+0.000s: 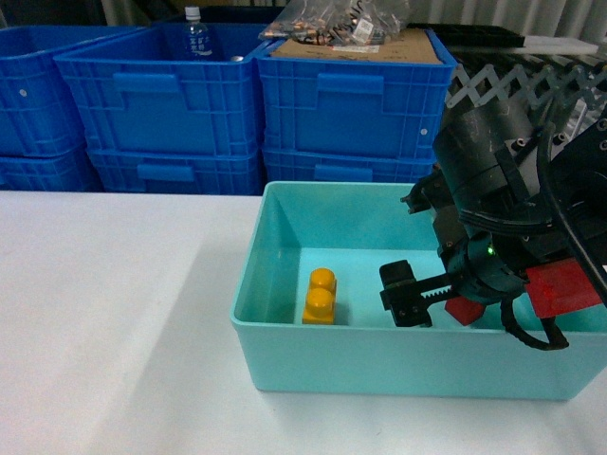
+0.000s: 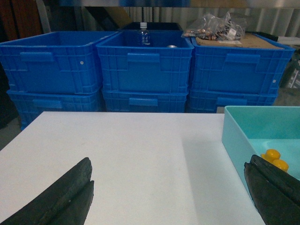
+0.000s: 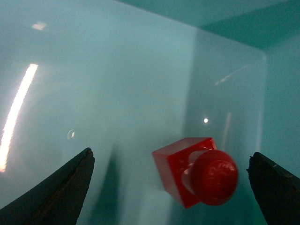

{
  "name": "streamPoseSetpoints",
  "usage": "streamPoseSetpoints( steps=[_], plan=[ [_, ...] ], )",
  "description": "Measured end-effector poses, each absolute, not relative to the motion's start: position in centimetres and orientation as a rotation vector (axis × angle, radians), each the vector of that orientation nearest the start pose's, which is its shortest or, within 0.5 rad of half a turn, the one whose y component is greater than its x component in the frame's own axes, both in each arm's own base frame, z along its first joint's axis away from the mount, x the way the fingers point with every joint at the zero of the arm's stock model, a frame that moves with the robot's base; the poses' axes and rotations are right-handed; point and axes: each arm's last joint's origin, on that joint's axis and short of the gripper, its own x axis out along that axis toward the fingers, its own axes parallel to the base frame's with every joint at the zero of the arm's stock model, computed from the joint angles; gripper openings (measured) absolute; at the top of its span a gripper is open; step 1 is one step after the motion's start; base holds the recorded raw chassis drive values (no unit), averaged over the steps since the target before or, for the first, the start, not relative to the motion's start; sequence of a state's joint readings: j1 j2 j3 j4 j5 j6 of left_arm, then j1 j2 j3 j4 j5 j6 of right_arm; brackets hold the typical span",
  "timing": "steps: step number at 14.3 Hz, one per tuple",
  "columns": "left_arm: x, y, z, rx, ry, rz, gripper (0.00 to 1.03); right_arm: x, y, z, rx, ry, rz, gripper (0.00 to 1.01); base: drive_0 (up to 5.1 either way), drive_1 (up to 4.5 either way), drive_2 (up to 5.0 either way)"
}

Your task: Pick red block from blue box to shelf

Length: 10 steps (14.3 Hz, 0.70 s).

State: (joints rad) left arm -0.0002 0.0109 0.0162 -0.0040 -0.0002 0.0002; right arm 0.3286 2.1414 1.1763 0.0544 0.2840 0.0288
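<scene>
Surface: white table with stacked dark blue crates behind it; you won't find the shelf in any view.

Blue box: the blue box stands on the table's right half, open side up.

Contents: the yellow brick sits left of centre on the box floor; the red block lies on the floor to its right, mostly hidden under the arm in the head view.

Right gripper: your right gripper is down inside the box, fingers spread wide and holding nothing.

Key relation: in the right wrist view the red block lies between the two fingers but nearer the right one, tipped so its stud points toward the camera. Judged from that, you'd want to shift slightly toward the block and go lower before closing.

Left gripper: your left gripper hangs over bare table left of the box, fingers apart, empty, well away from the block.

Nearer arm: the right, by far.

Risk: the stud-forward tilt may let the block roll as the fingers meet it.
</scene>
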Motion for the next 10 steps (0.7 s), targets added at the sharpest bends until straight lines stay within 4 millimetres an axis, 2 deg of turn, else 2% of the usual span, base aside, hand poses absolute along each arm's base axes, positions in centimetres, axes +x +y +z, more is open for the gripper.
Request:
streamPoseSetpoints(
  steps=[1, 3, 6, 8, 10],
  plan=[
    [9.74, 0.00, 16.78, 0.000, -0.001, 0.000, 0.98, 39.11, 12.64, 8.42, -0.274, 0.855, 0.006, 0.98, 0.0, 0.00, 0.0],
    [9.74, 0.00, 16.77, 0.000, -0.001, 0.000, 0.98, 39.19, 12.90, 8.37, -0.294, 0.861, -0.002, 0.80, 0.0, 0.00, 0.0],
    [9.74, 0.00, 16.78, 0.000, -0.001, 0.000, 0.98, 39.18, 13.19, 8.07, -0.308, 0.878, -0.003, 0.47, 0.0, 0.00, 0.0],
    [9.74, 0.00, 16.77, 0.000, -0.001, 0.000, 0.98, 39.41, 13.27, 8.25, -0.297, 0.839, -0.007, 0.29, 0.0, 0.00, 0.0],
    [9.74, 0.00, 16.77, 0.000, -0.001, 0.000, 0.98, 38.85, 13.10, 8.61, -0.281, 0.813, 0.003, 0.25, 0.0, 0.00, 0.0]
  ],
)
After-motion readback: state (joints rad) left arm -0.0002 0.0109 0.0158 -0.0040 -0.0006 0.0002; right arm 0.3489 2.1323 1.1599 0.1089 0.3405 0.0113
